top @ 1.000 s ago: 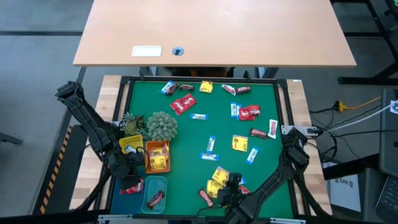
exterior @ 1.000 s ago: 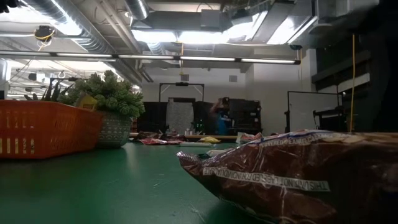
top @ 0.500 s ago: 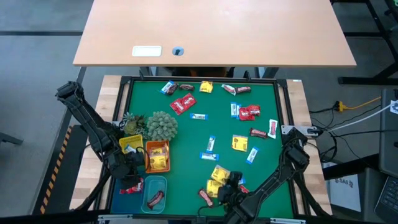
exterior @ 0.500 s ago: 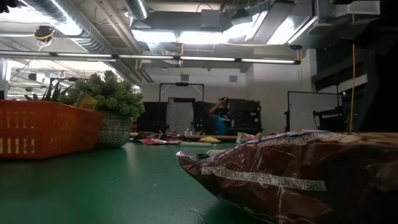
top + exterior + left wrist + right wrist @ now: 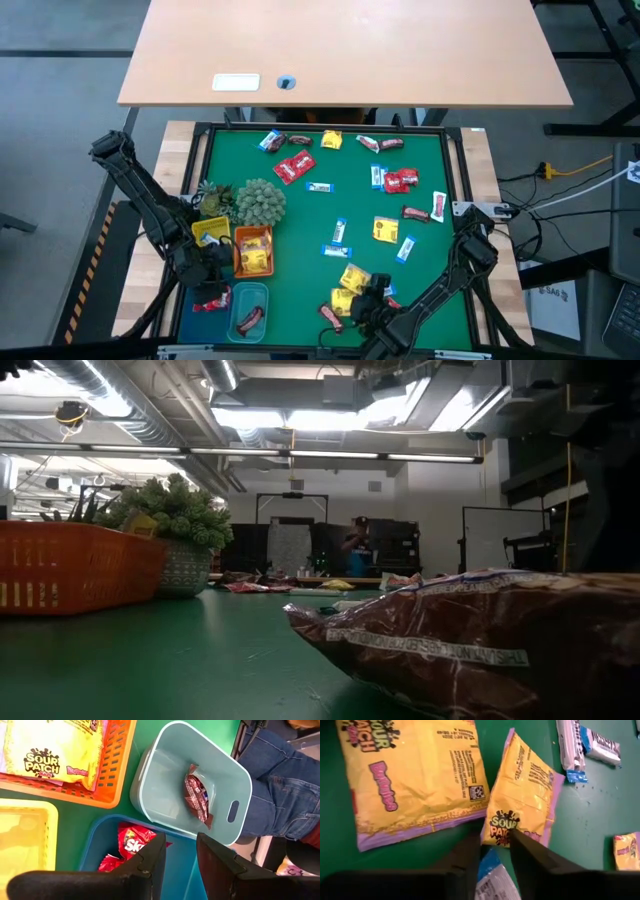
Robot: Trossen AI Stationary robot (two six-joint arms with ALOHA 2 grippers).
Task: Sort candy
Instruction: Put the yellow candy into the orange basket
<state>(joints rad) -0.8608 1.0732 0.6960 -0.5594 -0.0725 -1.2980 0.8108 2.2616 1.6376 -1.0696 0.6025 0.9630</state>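
1. Against the earlier high view, the right end effector [image 5: 362, 297] sits a shade nearer the yellow packets at the near edge of the green tabletop [image 5: 300, 215]; the scattered candy lies as it did, and the left arm has not shifted.
2. In the low view the person [image 5: 356, 548] in the room behind stands a little differently; the brown wrapper [image 5: 480, 640] close to the camera is unchanged.
3. Right end effector [image 5: 495, 851]: its fingers have narrowed and are still closing at the lower edge of a yellow Sour Patch packet [image 5: 522, 790], with a blue-white wrapper [image 5: 490, 875] just beneath them. A larger Sour Patch packet [image 5: 412, 775] lies flat beside it, touching its edge.
4. Left end effector [image 5: 179, 857]: fingers set a little apart, holding nothing, hovering over the blue tray [image 5: 102, 845] at the near left corner, which holds a red Skittles packet [image 5: 134, 842].
5. The teal tray [image 5: 165, 785] next to it holds one dark brown bar [image 5: 197, 795]; the orange tray [image 5: 112, 775] holds a yellow Sour Patch bag [image 5: 50, 750].
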